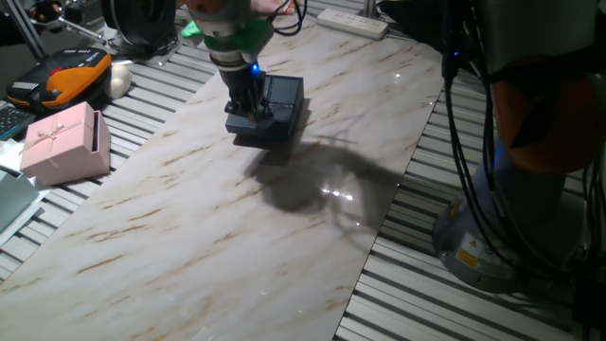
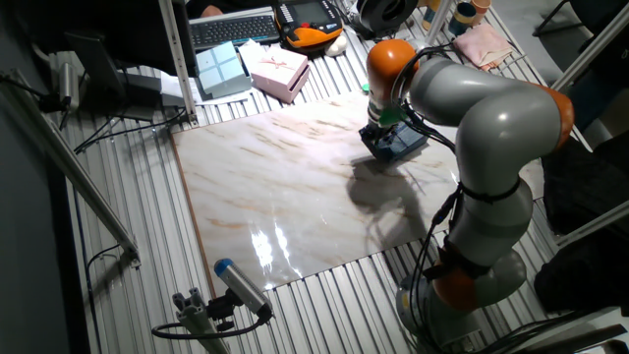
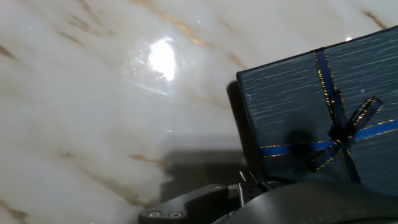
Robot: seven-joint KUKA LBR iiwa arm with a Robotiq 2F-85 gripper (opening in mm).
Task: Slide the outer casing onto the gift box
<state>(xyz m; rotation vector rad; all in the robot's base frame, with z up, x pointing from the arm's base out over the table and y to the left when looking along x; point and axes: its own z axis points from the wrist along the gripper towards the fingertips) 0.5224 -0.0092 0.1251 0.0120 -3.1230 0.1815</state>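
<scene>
The outer casing (image 1: 287, 94), dark navy with a thin blue ribbon bow, lies tilted at the far middle of the marble board (image 1: 189, 227). It fills the right of the hand view (image 3: 292, 106) and also shows in the other fixed view (image 2: 405, 144). A dark navy block at its near end looks like the gift box (image 1: 258, 128), mostly hidden under the casing. My gripper (image 1: 248, 104) stands straight down on the casing's near left edge, its fingers close together on it. It also shows in the other fixed view (image 2: 381, 131). In the hand view, dark gripper parts (image 3: 199, 204) cover the casing's lower edge.
A pink bow-topped box (image 1: 64, 142) stands off the board's left side, also in the other fixed view (image 2: 280, 71). An orange-black device (image 1: 76, 74) and a white power strip (image 1: 352, 23) lie behind. A keyboard (image 2: 231, 29) lies at the back. The arm's base (image 2: 472, 275) stands beside the board.
</scene>
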